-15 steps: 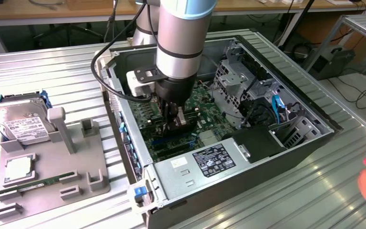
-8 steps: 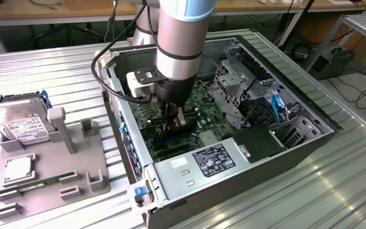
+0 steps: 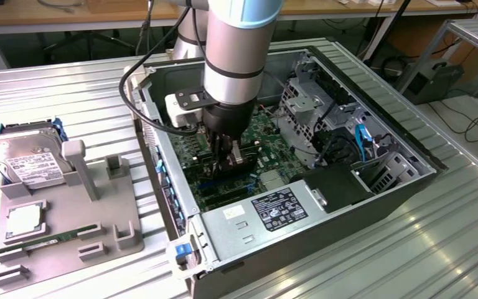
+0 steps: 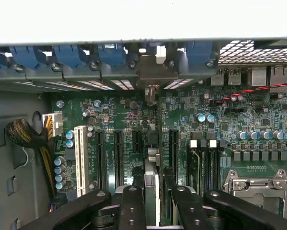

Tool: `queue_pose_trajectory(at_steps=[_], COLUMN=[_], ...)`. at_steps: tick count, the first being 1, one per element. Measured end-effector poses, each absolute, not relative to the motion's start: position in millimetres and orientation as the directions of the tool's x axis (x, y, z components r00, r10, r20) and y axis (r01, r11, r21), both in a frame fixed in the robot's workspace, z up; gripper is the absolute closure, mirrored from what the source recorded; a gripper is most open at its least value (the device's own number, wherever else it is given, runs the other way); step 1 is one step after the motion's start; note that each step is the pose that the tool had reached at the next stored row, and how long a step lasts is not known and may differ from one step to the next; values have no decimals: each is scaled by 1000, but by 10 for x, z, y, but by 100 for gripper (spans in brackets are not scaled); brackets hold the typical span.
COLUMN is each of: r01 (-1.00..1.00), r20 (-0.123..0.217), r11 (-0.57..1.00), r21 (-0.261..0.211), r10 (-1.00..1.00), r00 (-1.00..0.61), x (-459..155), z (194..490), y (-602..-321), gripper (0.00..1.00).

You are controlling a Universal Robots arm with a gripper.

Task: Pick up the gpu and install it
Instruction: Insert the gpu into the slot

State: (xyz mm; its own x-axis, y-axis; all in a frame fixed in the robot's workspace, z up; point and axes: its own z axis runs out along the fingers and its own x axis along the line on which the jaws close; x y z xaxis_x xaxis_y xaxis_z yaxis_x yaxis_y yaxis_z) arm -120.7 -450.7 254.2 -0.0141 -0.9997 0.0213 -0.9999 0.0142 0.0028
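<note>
Now the arm stands deep inside the open computer case [image 3: 405, 187], which lies on its side on the ribbed metal table [image 3: 56, 87]. Its fingers [image 4: 129, 206] are clenched on the gpu [image 4: 152, 191], a thin card held on its edge between them, and they point straight down to the green motherboard [image 4: 230, 120]. In the wrist view the card runs along the line of the long black expansion slots [image 4: 118, 158], with its silver bracket end [image 4: 152, 93] near the back wall of the case. It is held upright probably so that its bottom edge can meet a slot directly. Whether the edge already sits in the slot cannot be told. On the exterior view's left, a grey holder tray [image 3: 65, 230] carries a hard drive [image 3: 23, 159] and a RAM stick [image 3: 44, 242].
</note>
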Motion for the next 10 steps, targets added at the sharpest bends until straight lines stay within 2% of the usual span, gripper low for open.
queue_pose_trajectory(at_steps=[4,5,6,7,9,10], r01=[-1000,-1000,-1000,-1000,-1000,-1000], r20=[21,21,21,21,21,21], r11=[14,14,14,14,14,14], r21=[2,2,3,3,3,3], r10=[-1000,-1000,-1000,-1000,-1000,-1000], r00=[-14,-14,-14,-14,-14,-14], x=[-1207,-1207,-1207,-1207,-1207,-1207], z=[2539,2539,2539,2541,2542,2542], y=[-4507,-4506,-4507,-4507,-4507,-4507], gripper=[73,66,66,60,60,54])
